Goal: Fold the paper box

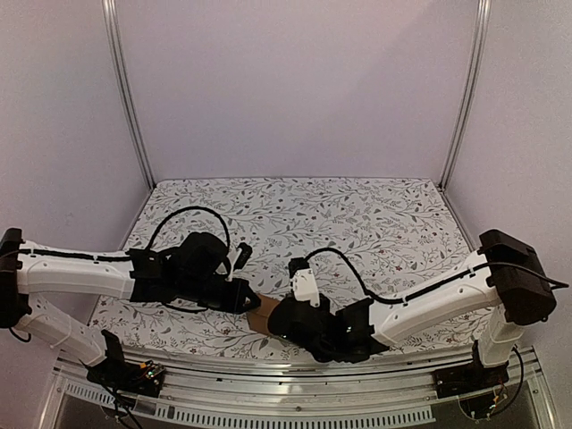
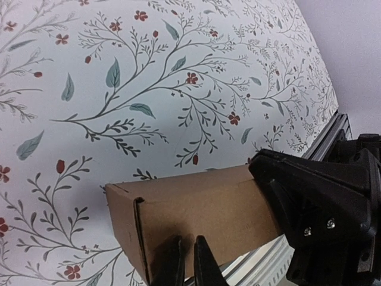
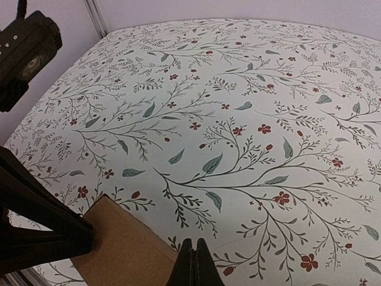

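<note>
left gripper (image 2: 189, 266): two slim dark fingers drawn almost together with a thin slit between them, their tips over the long near face of the paper box (image 2: 202, 205); whether cardboard is pinched in the slit cannot be told. right gripper (image 3: 191, 267): two fingers pressed flat together with nothing between them, just beside one corner of the box; in the left wrist view its black body covers one end of the box. one box: plain brown matte cardboard, unprinted, oblong, with sharp creased edges and one tucked seam showing near its free end; it sits between the two grippers. beneath the box, one cloth (image 1: 357, 214): pale, smooth, printed with thin grey-green branches, leaves and small red flowers; the box is over its near border. two arms (image 1: 76, 268), white shells with black joints and looping black cables, reach the box from either side. behind the box, two ribbed aluminium uprights (image 1: 125, 89) and plain lilac walls (image 1: 295, 80).
</note>
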